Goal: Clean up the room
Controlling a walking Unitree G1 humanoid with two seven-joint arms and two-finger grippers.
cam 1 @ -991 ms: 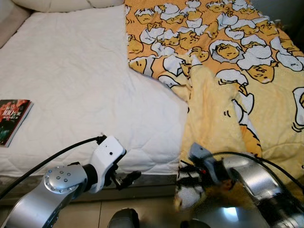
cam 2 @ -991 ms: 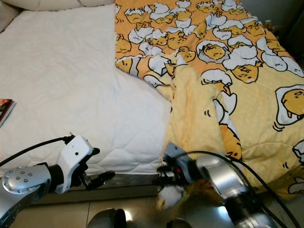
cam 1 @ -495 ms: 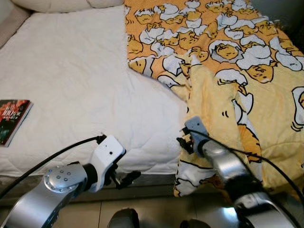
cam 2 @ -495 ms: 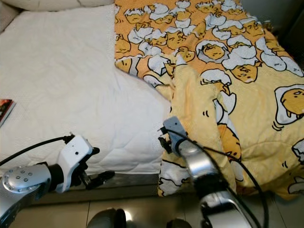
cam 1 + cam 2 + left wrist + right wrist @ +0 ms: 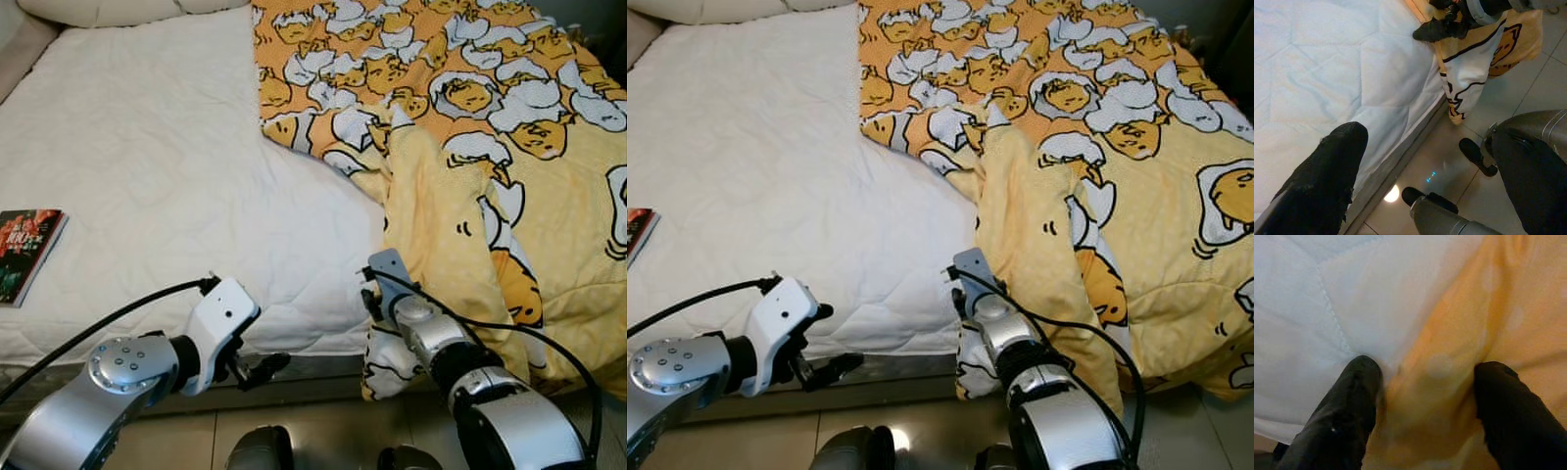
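A yellow blanket printed with egg cartoons covers the right half of the bed, and one corner hangs over the front edge. My right gripper sits at that edge where blanket meets the white mattress. In the right wrist view its fingers stand apart, open, with a fold of yellow fabric between them. My left gripper hovers low before the bed's front edge, open and holding nothing.
A dark book lies at the mattress's left edge. A pale pillow rests at the head of the bed. Glossy floor tiles run along the front of the bed frame.
My right gripper has come down from beside the bed front to the mattress edge, onto the blanket. The blanket corner now hangs loose below it. The left arm stayed put.
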